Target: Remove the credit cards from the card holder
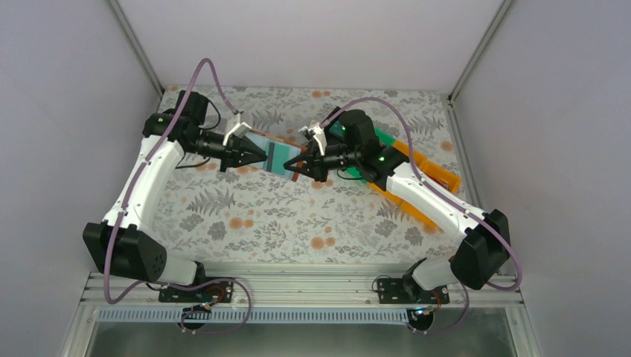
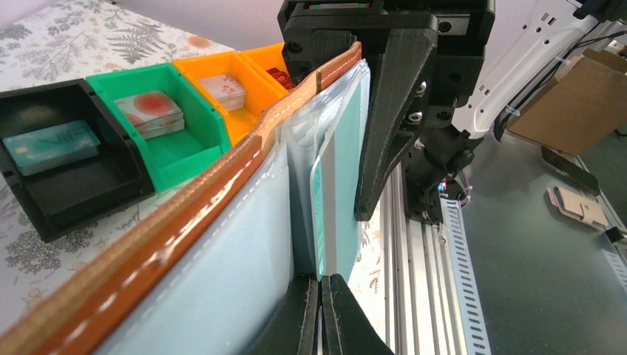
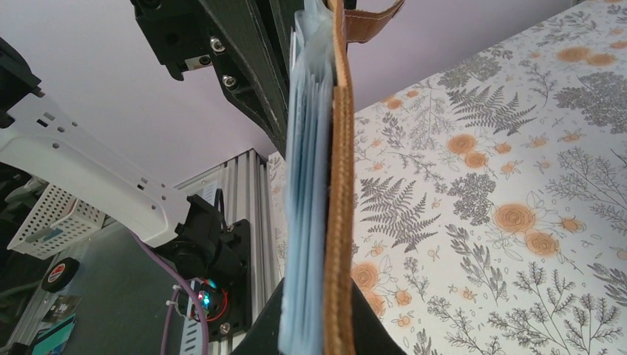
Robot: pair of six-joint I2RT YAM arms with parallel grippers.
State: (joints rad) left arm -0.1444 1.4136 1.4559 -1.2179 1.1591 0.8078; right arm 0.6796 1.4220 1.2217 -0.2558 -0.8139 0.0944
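1. Along the table's (image 1: 298, 223) right edge, four bins: the black bin (image 2: 66, 196) holds a teal credit card (image 2: 50, 146), the green bin (image 2: 181, 155) a red-spotted card stack (image 2: 150, 112), and one of the two orange bins (image 2: 240, 122) a pale card (image 2: 224, 89).
2. Above the table, the card holder (image 1: 277, 156) hangs open between my arms, with a teal slotted card (image 2: 341, 163) inside.
3. My right gripper (image 1: 292, 168) pinches one end, and my left fingertips are shut at the teal card's edge.

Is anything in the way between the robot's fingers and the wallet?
Nothing visible is in the way. The right fingers are shut on one end of the card holder, and the left fingers are shut at the teal card's edge.
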